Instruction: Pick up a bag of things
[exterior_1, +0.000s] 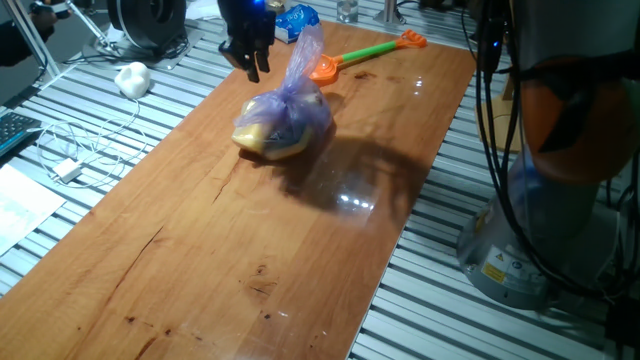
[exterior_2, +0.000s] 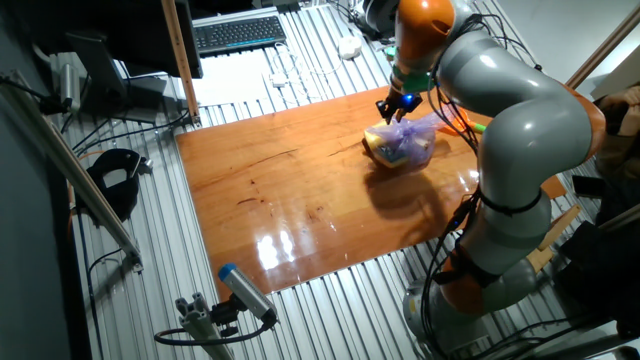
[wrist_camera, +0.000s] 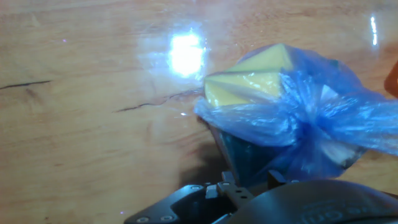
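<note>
The bag of things (exterior_1: 283, 122) sits just in front of the orange shovel (exterior_1: 362, 54). It looks soft, light and crinkly, so I'd pinch the twisted neck. The gripper (exterior_1: 251, 62) hovers beside it, fingers slightly apart and empty.

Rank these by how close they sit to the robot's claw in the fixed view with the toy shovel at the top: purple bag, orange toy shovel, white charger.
From the gripper:
1. Purple bag, right beside the fingers, its loose top rising next to them.
2. Orange toy shovel, past the bag towards the table's far end.
3. White charger, off the table on the slatted surface, on the opposite side.
</note>
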